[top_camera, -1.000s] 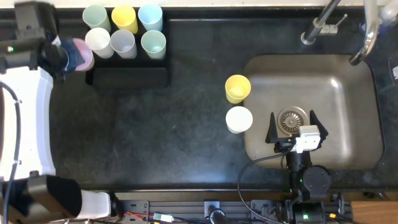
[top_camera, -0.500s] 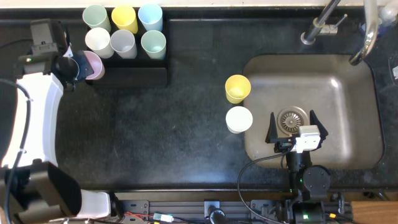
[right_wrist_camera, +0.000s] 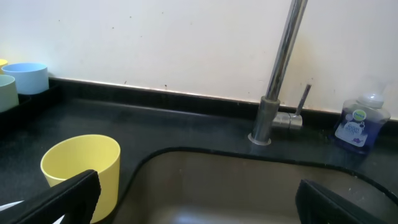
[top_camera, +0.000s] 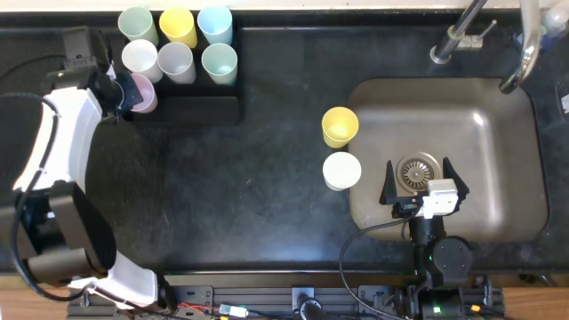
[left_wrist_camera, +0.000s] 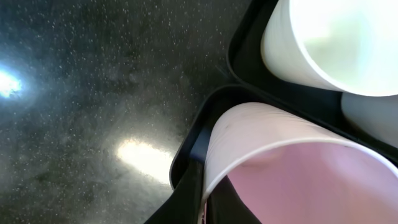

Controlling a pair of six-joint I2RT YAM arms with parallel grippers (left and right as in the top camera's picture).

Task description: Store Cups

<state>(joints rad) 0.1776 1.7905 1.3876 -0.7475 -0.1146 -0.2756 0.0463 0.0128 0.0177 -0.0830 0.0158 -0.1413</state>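
Now the sink (top_camera: 498,124) fills the counter's right side. The right gripper (top_camera: 418,182) hangs over it near the drain, fingers spread wide and empty. Far left sits the black cup rack (top_camera: 191,111), with six stored cups (top_camera: 176,62) upright in its two back rows. The left gripper (top_camera: 117,92) clamps the pink cup (top_camera: 140,92), mouth up, over the leftmost slot of the empty near row. A second ago that cup hung left of the rack. By the sink edge, nearer the right arm, stand the yellow cup (top_camera: 340,126) and white cup (top_camera: 341,170).
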